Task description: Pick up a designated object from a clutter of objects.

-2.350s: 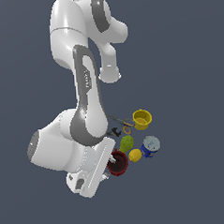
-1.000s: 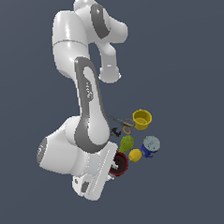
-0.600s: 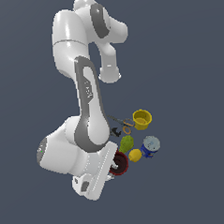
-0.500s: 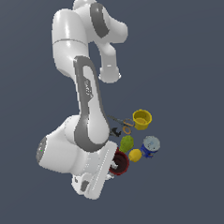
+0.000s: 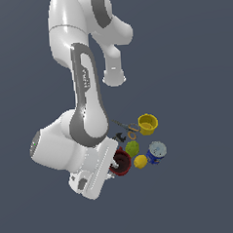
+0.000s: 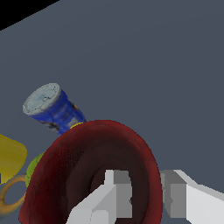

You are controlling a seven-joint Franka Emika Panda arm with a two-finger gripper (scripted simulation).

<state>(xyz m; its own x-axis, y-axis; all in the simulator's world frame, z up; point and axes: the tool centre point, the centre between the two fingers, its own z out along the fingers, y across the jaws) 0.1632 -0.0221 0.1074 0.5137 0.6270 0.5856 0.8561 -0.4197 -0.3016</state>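
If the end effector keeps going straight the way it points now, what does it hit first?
The dark red cylindrical mug: the end effector straddles its rim, one finger inside, one outside. Depth to the mug's bottom is unclear.

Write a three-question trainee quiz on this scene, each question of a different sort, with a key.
1. True or false: one finger of the gripper is inside the red mug.
2. Which item lies nearest the red mug in the exterior view? A) yellow cup B) lemon C) blue-white can
3. Fill in: the mug's wall sits ___ the two fingers.

Key: 1 true; 2 B; 3 between.
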